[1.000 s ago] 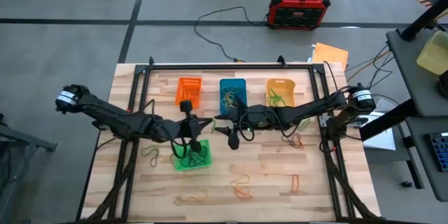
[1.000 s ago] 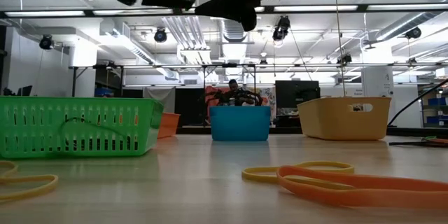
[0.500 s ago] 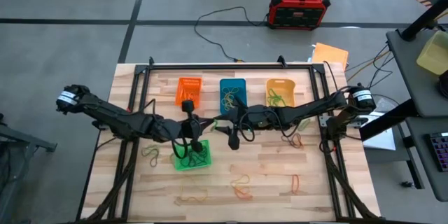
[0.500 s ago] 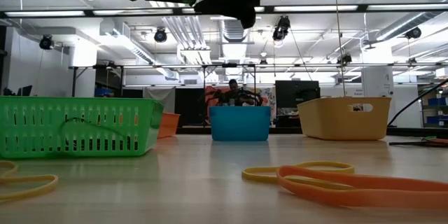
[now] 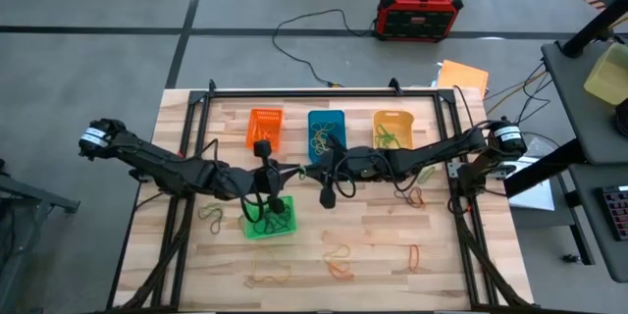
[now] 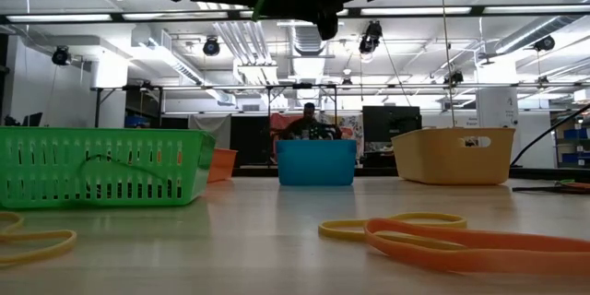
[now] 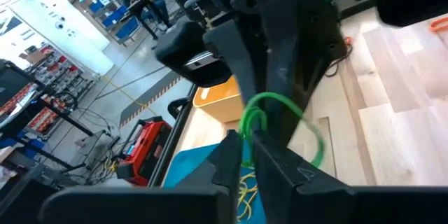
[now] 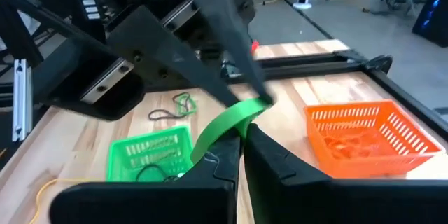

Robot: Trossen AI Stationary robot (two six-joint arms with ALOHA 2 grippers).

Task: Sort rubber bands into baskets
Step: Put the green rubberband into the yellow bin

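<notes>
– Above the table's middle, what hangs between the two arms?

– One green rubber band (image 7: 273,96). On the left, the left gripper (image 7: 245,140) has its fingers drawn together on one end of the loop. On the right, the right gripper (image 8: 241,136) has its fingers clamped shut on the other end. The two grippers meet tip to tip in mid-air, just beside the green basket (image 5: 267,236), with the band stretched short between them.

– Where is the danger?

– Both sides pinch the same loop. If either arm pulls away while the other holds on, the band stretches, then snaps back or flicks out of both grips. It could land anywhere on the wood, or off the edge.

– And if the left one lets go cleanly?

– Then everything rests on the right one's narrow bite. A thin loop caught only at the fingertips can slide free on the way to a basket. The orange basket (image 5: 265,128), blue basket (image 5: 326,130) and yellow basket (image 5: 392,128) sit in a row at the far side, so a drop in transit might fall into the wrong one.

– Anything else in the way?

– Loose bands (image 5: 339,255) lie on the near boards, well apart from the grippers. A dropped green one would simply join them.
</notes>
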